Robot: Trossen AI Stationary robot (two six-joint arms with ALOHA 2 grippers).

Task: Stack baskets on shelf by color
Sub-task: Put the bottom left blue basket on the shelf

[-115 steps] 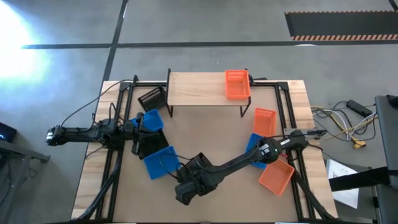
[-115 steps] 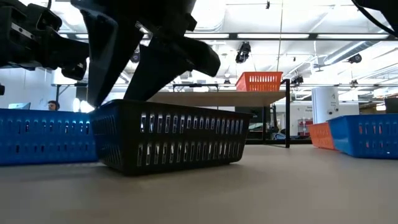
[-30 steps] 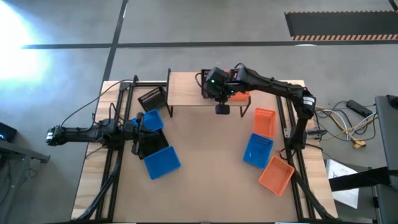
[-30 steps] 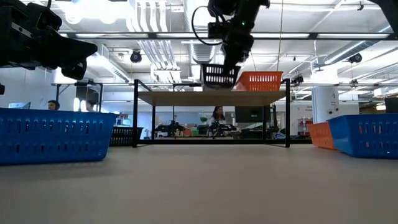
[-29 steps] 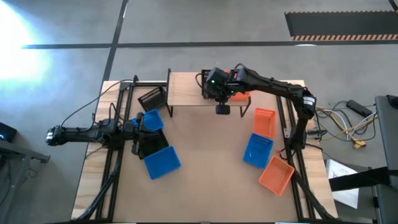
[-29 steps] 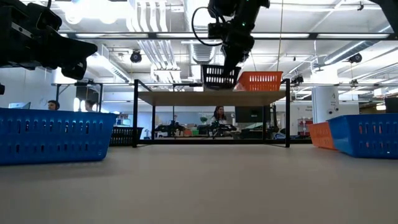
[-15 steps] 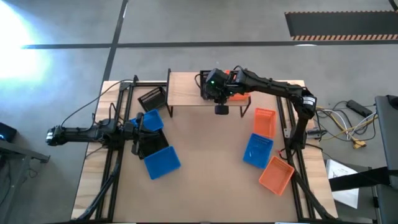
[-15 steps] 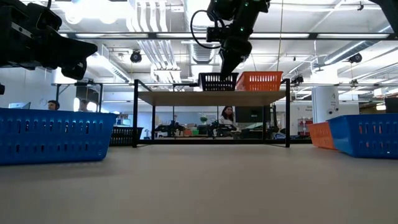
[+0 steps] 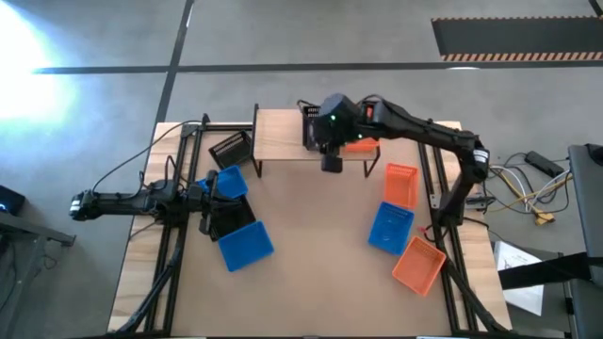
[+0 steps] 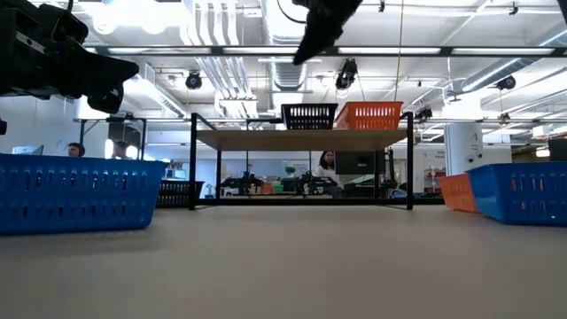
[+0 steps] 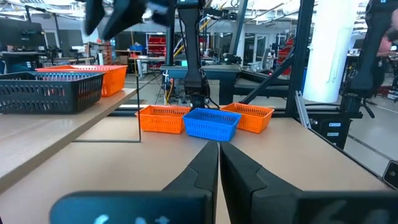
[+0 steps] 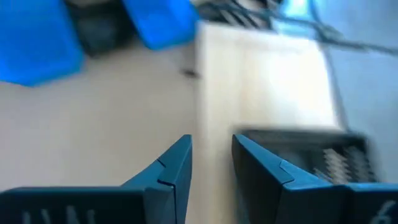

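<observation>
A black basket stands on its base on the shelf, right beside an orange basket. In the high view the black basket shows just left of my right gripper, which hovers above it. In the low view that gripper is well above the basket. Its fingers are open in the right wrist view, with the black basket below them. My left gripper waits, shut, at the table's left side.
On the table lie a black basket left of the shelf, two blue baskets near the left gripper, and at the right an orange basket, a blue one and another orange one. The shelf's left half is bare.
My right gripper has lowered the black basket onto the shelf next to the orange one, let go of it and risen straight up. The basket stays on the shelf.
</observation>
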